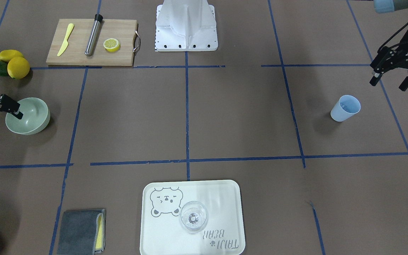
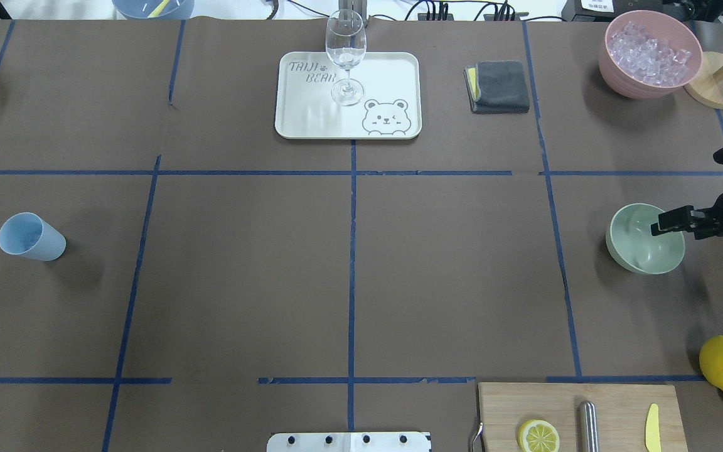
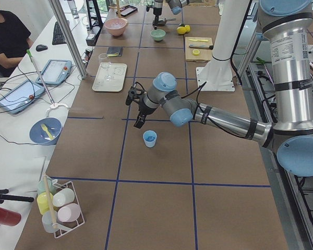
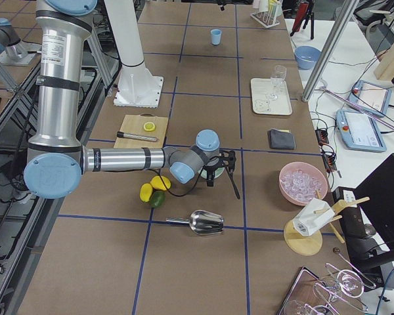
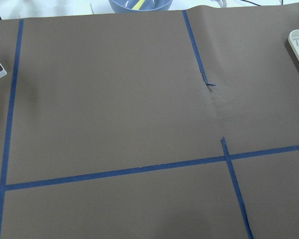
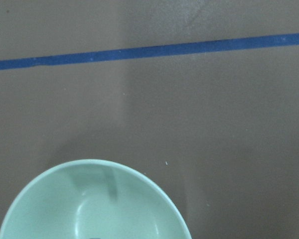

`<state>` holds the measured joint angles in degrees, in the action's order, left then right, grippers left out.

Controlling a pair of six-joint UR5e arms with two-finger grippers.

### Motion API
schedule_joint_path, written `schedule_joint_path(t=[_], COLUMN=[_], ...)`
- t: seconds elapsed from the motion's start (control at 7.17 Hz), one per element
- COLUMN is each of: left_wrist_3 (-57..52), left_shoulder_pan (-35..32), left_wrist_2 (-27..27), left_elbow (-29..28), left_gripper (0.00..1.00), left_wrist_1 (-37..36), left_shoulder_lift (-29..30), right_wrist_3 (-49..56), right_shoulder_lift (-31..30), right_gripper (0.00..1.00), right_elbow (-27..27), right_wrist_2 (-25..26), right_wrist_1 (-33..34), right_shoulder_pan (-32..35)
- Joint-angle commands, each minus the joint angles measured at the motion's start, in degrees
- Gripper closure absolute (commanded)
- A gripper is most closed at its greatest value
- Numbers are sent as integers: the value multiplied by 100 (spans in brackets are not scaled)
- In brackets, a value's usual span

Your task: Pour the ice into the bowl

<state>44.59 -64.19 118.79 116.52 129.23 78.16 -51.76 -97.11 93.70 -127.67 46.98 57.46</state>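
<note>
The right end effector (image 1: 6, 116), spread wide, straddles the rim of the bowl (image 1: 35, 118), probably to steady it; the left end effector (image 1: 390, 83) hangs open near the cup (image 1: 345, 108), likely its next grasp.

Overhead and front views face each other, sharing the bowl (image 2: 637, 250).

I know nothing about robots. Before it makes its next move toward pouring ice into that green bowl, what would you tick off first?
1. The bowl stands upright and empty: ok.
2. The right gripper is at the bowl, jaws open astride its rim: ok.
3. The left gripper is empty, jaws open, near the light blue cup: ok.
4. The cup is upright and not touched by either gripper: ok.
5. The ice is ready in the pink tub: ok. Any in the cup: cannot tell.
</note>
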Motion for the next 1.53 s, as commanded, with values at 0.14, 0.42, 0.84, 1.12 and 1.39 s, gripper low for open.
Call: schedule_joint_path(t=[0.14,0.42,0.84,1.12,1.39], left_wrist_3=[550,576,952,1601,2558], left_shoulder_pan=[653,811,1074,1932,3275], left_wrist_2=[-392,-767,-1086,-2117,-3567], left_elbow=[91,82,73,56,47], left_gripper=[0,0,0,0,1], left_wrist_1=[172,217,2005,2028,2343], left_shoulder_lift=[-11,-55,-1291,-1355,-1680], right_wrist_3=[52,35,-524,-1253,-2053], right_shoulder_lift=[-115,-115,-10,375,1216], right_gripper=[100,100,100,100,100], right_elbow=[-63,103,612,807,807], right_wrist_2=[-3,-64,-388,-468,-548], right_wrist_1=[-14,-14,48,83,344], right_shoulder_pan=[-139,-130,-139,-147,-243])
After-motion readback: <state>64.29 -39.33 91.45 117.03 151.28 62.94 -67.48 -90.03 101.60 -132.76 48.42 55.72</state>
